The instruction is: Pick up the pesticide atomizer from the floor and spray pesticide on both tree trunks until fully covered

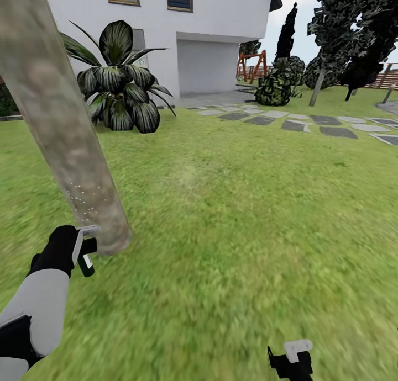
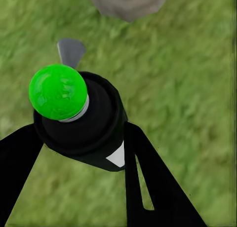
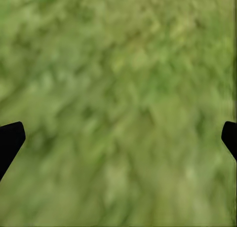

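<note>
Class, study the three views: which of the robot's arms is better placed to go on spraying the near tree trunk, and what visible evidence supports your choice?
Left. The left gripper is shut on the pesticide atomizer right beside the tree trunk, where white specks already show. The right gripper is open over bare grass, holding nothing, away from the trunk.

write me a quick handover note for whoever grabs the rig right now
Left gripper: shut on the pesticide atomizer, held close beside the base of the near tree trunk.
Right gripper: open, holding nothing, over the grass.
Done: atomizer picked up; white pesticide specks dot the lower trunk.
Left: the trunk higher up looks bare, so keep spraying, then cover the second tree across the lawn.
</note>
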{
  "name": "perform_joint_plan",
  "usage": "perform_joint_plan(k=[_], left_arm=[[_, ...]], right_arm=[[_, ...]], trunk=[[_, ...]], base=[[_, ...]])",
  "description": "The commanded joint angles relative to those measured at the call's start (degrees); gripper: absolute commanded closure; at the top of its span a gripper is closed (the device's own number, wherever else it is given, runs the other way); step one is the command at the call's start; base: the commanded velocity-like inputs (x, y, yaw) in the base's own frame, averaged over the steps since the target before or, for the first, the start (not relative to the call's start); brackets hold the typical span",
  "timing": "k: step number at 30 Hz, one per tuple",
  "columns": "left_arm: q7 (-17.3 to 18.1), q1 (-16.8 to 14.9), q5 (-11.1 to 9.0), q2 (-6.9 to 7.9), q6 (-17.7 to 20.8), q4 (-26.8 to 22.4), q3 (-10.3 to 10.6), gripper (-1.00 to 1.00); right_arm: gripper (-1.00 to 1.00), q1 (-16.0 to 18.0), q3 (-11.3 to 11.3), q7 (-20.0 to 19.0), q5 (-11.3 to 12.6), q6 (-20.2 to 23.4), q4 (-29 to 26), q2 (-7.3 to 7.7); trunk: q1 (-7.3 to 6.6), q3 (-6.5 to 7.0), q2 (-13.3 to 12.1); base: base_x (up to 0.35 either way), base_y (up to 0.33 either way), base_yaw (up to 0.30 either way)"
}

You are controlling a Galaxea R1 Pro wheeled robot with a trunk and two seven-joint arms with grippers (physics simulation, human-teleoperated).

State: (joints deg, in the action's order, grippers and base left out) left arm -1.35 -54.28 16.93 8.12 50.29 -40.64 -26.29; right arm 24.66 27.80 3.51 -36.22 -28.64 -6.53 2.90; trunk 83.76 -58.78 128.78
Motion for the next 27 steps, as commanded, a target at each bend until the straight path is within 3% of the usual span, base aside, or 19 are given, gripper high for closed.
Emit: perform_joint_plan(k=[1,9,14,20,27], left_arm=[[-0.1,0.0,0.0,-0.10,0.2,-0.1,-0.1,1.00],[-0.1,0.0,0.0,0.05,0.2,-0.1,-0.1,1.00],[-0.2,0.0,0.0,0.18,0.2,-0.1,0.1,1.00],[-0.1,0.0,0.0,0.15,0.2,-0.2,0.3,1.00],[-0.1,0.0,0.0,0.15,0.2,-0.2,0.5,1.00]], right_arm=[[-1.00,0.1,0.2,0.4,-0.6,-0.2,0.1,0.00],[-1.00,0.0,0.2,0.4,-0.6,-0.2,0.1,0.00],[-1.00,0.0,0.2,0.4,-0.6,-0.2,0.1,0.00],[-1.00,0.0,0.2,0.4,-0.6,-0.2,0.1,0.00],[-1.00,0.0,0.2,0.4,-0.6,-0.2,0.1,0.00]], trunk=[[0.01,-0.05,0.0],[0.01,-0.05,0.0],[0.01,-0.05,0.0],[0.01,-0.05,0.0],[0.01,-0.05,0.0]], base=[[0.079,-0.256,0.006],[0.008,-0.270,0.007],[0.022,-0.272,0.211],[0.144,-0.262,0.256],[0.193,-0.235,0.029]])
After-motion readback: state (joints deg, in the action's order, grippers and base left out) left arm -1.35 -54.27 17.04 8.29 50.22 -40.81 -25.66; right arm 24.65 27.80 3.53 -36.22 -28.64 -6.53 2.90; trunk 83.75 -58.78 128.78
